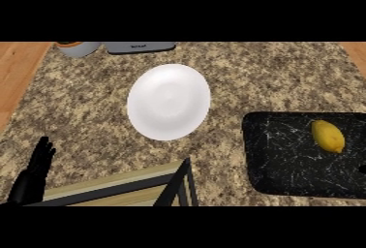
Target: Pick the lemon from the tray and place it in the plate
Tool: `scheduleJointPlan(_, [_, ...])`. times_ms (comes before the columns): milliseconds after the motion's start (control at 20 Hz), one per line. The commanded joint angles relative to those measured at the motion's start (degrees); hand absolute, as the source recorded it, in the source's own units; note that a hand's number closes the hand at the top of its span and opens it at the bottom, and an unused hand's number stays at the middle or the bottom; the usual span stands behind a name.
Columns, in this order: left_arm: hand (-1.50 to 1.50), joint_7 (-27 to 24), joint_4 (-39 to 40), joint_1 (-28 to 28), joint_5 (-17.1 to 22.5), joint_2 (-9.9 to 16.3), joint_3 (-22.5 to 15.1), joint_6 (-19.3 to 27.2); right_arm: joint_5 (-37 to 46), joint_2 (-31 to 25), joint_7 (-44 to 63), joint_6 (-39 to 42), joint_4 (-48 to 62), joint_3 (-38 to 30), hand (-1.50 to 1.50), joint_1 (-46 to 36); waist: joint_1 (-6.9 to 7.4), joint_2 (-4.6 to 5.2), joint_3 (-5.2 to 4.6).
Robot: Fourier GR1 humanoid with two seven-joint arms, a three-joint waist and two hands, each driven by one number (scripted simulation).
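Observation:
A yellow lemon point(328, 136) lies on the black marbled tray point(286, 160) at the right of the counter, toward the tray's far right part. The white plate point(169, 101) sits in the middle of the counter, left of the tray, with nothing on it. At the lower left my left hand point(32, 172) rests open with fingers up, far from both. A small dark sliver point(361, 169) at the right edge over the tray may be part of my right hand; its fingers do not show.
A wood-and-black frame point(143, 189) juts in at the bottom centre, between the left hand and the tray. At the back left stand a grey cup point(79, 48) and a grey appliance point(140, 47). Wooden surfaces border the granite on both sides.

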Motion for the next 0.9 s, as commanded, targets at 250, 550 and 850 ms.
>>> scheduleJointPlan(250, [0.00,-0.9,-2.0,-4.8,-8.3,6.1,-2.9,0.3,1.6,-6.5,6.6,8.6,4.1,4.5,-1.50,-0.3,1.85,1.25,-4.01])
scheduleJointPlan(550, [0.00,0.1,-2.1,-6.0,-8.8,5.7,-2.7,1.0,4.1,-8.0,6.4,12.6,6.2,7.6,-1.50,-1.5,2.29,1.06,-3.90])
scheduleJointPlan(850, [0.00,-1.2,-1.9,-4.6,-9.8,5.1,-3.5,0.4,5.3,-5.5,6.9,13.0,8.2,10.0,-1.50,-4.6,3.46,1.05,-3.92])
